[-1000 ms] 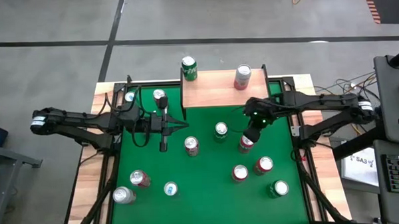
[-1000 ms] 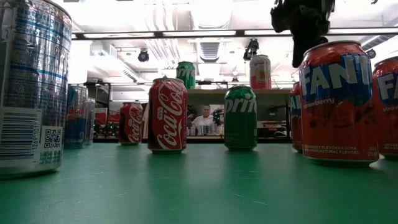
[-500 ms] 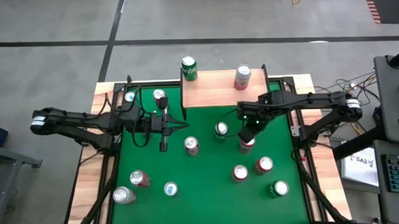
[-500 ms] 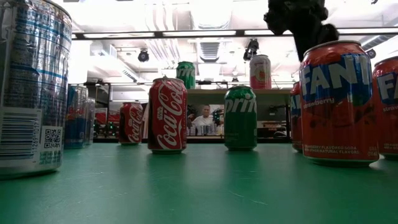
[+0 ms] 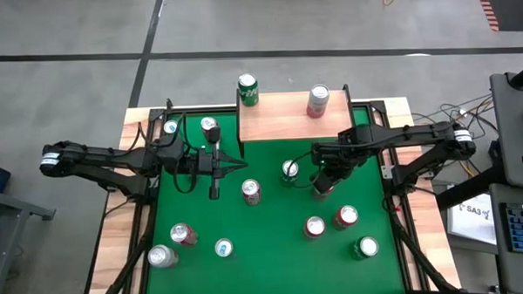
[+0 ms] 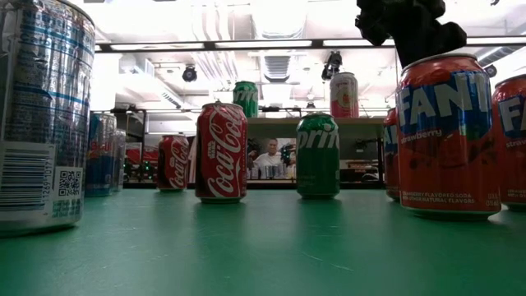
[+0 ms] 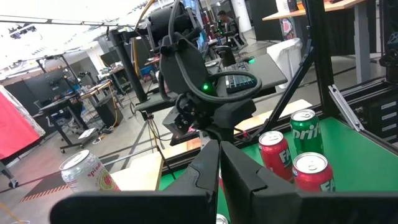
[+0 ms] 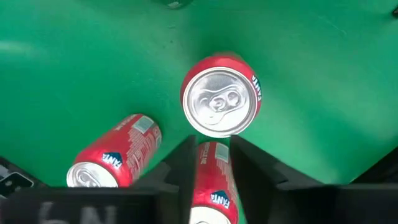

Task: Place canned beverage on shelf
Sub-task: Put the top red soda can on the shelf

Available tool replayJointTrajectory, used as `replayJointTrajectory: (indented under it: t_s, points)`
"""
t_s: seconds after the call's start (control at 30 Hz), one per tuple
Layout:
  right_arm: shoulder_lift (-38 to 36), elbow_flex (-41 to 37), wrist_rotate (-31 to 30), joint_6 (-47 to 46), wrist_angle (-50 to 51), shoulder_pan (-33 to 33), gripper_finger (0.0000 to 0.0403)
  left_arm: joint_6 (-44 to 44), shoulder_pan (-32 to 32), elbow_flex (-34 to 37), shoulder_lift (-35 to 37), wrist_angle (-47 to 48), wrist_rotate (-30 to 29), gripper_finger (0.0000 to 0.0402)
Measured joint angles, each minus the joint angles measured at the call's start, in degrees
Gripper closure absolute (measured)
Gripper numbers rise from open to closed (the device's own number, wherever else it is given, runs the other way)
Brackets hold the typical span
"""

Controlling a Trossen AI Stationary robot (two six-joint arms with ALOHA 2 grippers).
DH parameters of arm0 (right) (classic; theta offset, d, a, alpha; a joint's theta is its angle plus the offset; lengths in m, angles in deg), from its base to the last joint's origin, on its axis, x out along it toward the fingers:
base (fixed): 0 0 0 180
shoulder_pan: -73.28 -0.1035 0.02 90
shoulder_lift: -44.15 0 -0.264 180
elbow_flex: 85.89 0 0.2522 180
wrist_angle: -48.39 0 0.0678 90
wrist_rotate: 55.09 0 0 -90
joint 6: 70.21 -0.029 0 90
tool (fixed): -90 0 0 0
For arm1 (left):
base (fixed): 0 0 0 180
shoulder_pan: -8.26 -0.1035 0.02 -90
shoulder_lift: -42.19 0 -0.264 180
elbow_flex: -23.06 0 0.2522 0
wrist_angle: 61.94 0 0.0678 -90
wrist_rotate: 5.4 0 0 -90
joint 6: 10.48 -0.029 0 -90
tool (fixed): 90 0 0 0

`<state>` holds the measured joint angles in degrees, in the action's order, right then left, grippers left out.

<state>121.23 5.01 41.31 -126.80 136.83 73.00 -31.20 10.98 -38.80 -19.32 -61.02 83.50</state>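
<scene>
1. Since a second ago, our right gripper has been sliding slightly nearer, now hovering over a red Fanta can mid-table.
2. We are seeing green felt lying bare between neighbouring cans, the Sprite can standing just beside.
3. Our right fingers are standing slightly parted, gripping nothing.
4. Our left gripper is waiting closed, empty.
5. We are finding the shelf at the far edge.

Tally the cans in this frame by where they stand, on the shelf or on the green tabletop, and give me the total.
Cans on the shelf: 2
Cans on the green tabletop: 12
Total: 14 cans
</scene>
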Motion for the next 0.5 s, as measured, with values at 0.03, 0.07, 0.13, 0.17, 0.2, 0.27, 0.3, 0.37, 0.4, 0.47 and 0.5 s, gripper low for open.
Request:
replayJointTrajectory:
  t_s: [0.03,0.07,0.13,0.17,0.2,0.27,0.3,0.37,0.4,0.47,0.5]
  points:
    - [0.0,-0.1,-0.1,0.0,0.0,0.0,0.0285,0.0,0.0,0.0,0.0,0.0,0.0,0.0402]
    - [0.0,-0.2,-0.2,0.1,0.0,0.0,0.0266,0.0,0.0,0.0,0.0,0.0,0.0,0.0402]
    - [0.0,-0.5,-0.4,0.1,0.0,0.0,0.0225,-0.1,0.0,0.0,0.0,0.1,0.0,0.0402]
    - [0.0,-0.7,-0.4,0.0,0.0,0.0,0.0204,-0.3,0.0,0.0,0.0,0.2,0.0,0.0402]
    - [0.0,-0.8,-0.4,-0.2,-0.1,0.0,0.0184,-0.5,0.0,0.0,0.0,0.2,0.0,0.0402]
    - [0.0,-0.9,-0.4,-1.1,-0.2,0.0,0.0147,-1.0,0.0,0.0,0.0,0.1,0.0,0.0402]
    - [0.0,-1.0,-0.4,-1.7,-0.2,0.0,0.0129,-1.2,0.0,0.0,0.0,0.1,0.0,0.0402]
    - [0.0,-1.1,-0.4,-3.3,-0.3,0.1,0.0101,-1.5,0.0,0.0,0.0,0.1,0.0,0.0402]
    - [0.0,-1.2,-0.4,-4.1,-0.4,0.2,0.0090,-1.6,0.0,0.0,0.0,0.1,0.0,0.0402]
    - [0.0,-1.3,-0.4,-5.3,-0.5,0.4,0.0076,-1.7,-0.1,0.0,0.0,0.1,0.0,0.0402]
    - [0.0,-1.3,-0.4,-5.6,-0.6,0.4,0.0071,-1.7,-0.1,0.0,0.0,0.1,0.0,0.0402]
